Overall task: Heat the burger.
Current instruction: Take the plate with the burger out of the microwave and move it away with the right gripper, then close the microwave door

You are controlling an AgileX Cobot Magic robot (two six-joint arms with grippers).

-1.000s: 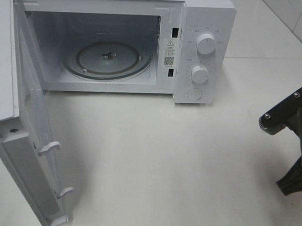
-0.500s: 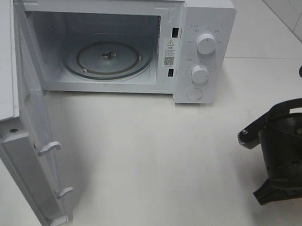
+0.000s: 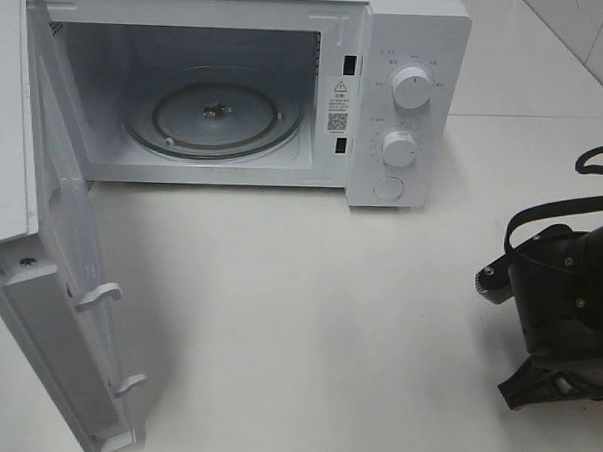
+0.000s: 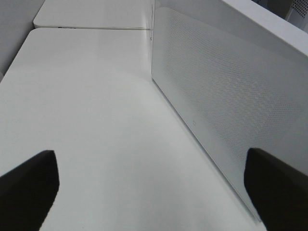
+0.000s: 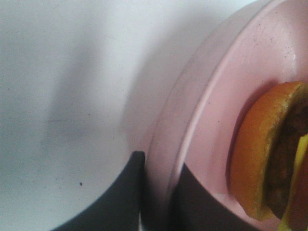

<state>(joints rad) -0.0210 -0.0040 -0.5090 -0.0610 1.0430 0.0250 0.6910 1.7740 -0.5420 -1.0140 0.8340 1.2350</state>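
your right gripper (image 5: 156, 192) is pinched onto the rim of the pink plate (image 5: 211, 96), one finger under the lip and one on its upper face, per the right wrist view. the burger (image 5: 267, 154) sits on that plate, just inboard of the grip; only part of the bun and patty edge shows there. in the high view neither plate nor burger can be seen: the right arm (image 3: 569, 298) stands over the counter (image 3: 308, 316) near its right edge and covers them.

the relation that governs your next move: the microwave (image 3: 410, 31) stands at the counter's rear edge, door (image 3: 48, 295) swung fully out toward the front left corner, cavity bare, glass turntable (image 3: 216, 117) exposed. the load lies to the right of and in front of that opening, so judged from this, the plate must travel left and rearward, kept level. the right arm is clearly the nearer one.

your left gripper (image 4: 149, 192) has its fingers spread wide and holds nothing; it sits beside the outer face of the door.

writing: small print rings the two dials (image 3: 412, 88), and a warning sticker with a code square (image 3: 339, 108) is on the frame; none is legible. no brand readable.
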